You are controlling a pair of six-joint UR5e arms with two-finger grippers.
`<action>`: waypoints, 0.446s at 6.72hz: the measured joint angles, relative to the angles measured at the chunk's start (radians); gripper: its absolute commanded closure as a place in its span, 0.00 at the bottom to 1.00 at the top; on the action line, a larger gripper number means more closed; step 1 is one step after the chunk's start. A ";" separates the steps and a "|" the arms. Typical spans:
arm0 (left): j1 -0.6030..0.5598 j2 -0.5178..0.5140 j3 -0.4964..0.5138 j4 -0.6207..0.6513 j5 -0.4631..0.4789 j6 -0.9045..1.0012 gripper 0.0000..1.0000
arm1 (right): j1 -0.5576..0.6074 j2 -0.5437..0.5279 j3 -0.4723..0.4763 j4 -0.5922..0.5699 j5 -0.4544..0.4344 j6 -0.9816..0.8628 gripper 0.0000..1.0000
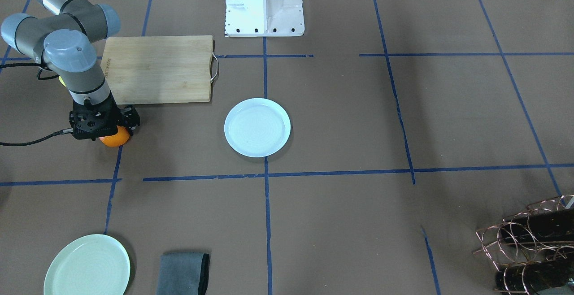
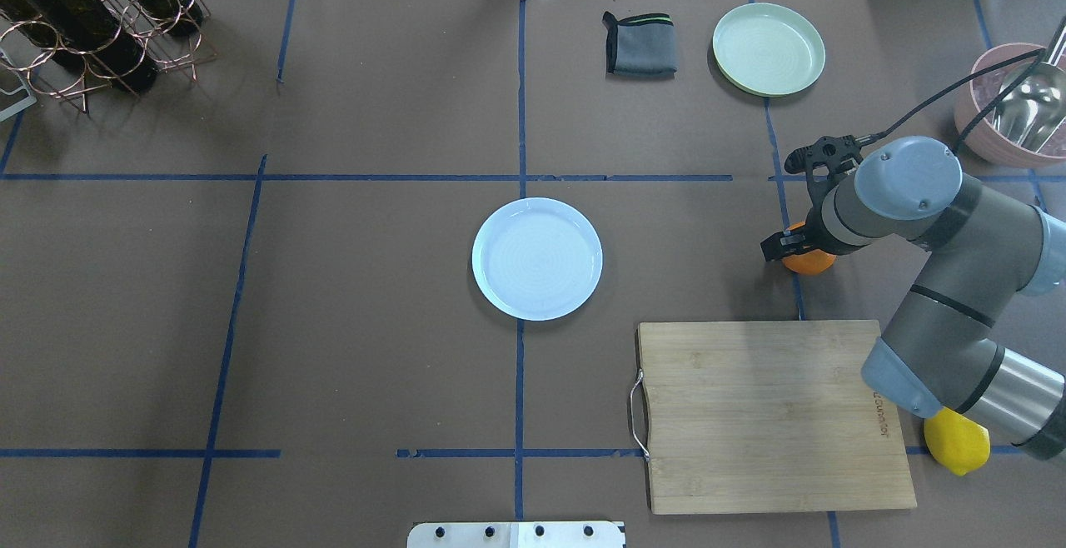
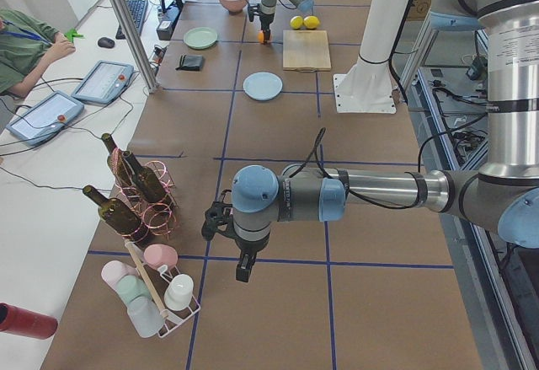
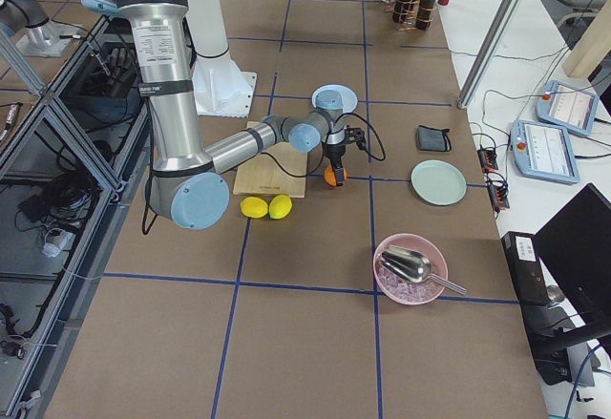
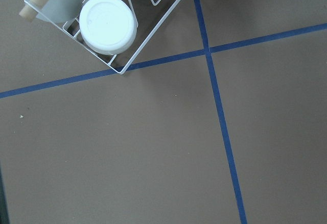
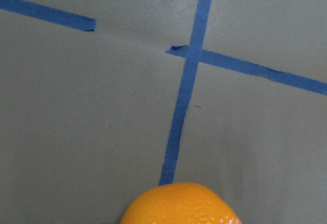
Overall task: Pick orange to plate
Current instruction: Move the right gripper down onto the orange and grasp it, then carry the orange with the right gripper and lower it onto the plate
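Note:
The orange (image 1: 115,138) rests on the brown table beside a blue tape line, just off the cutting board's corner. My right gripper (image 1: 106,130) hangs straight down over the orange (image 2: 809,261), one dark finger (image 2: 771,246) beside it; the other is hidden, so its grip is unclear. In the right wrist view the orange (image 6: 180,204) fills the bottom edge, no fingers showing. The pale bluish-white plate (image 1: 257,127) lies empty at the table's middle. My left gripper (image 3: 242,269) hovers far away near the cup rack; whether it is open or shut I cannot tell.
A wooden cutting board (image 2: 770,413) lies near the orange, with a yellow lemon (image 2: 958,441) by its corner. A pale green plate (image 2: 768,48), a grey cloth (image 2: 640,44), a pink bowl with a scoop (image 2: 1009,107) and a bottle rack (image 2: 92,19) stand around.

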State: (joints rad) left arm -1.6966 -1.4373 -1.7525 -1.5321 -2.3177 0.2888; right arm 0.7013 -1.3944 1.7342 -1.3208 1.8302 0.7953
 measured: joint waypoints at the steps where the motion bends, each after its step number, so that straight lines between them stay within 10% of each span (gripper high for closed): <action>1: 0.000 0.000 -0.001 0.000 0.000 0.000 0.00 | -0.006 0.000 -0.001 0.000 -0.001 0.000 0.47; 3: 0.000 0.000 -0.001 0.000 0.000 0.001 0.00 | -0.015 0.016 0.002 0.000 -0.001 0.030 0.66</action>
State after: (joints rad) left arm -1.6966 -1.4374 -1.7533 -1.5324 -2.3179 0.2898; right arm 0.6861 -1.3783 1.7357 -1.3207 1.8296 0.8253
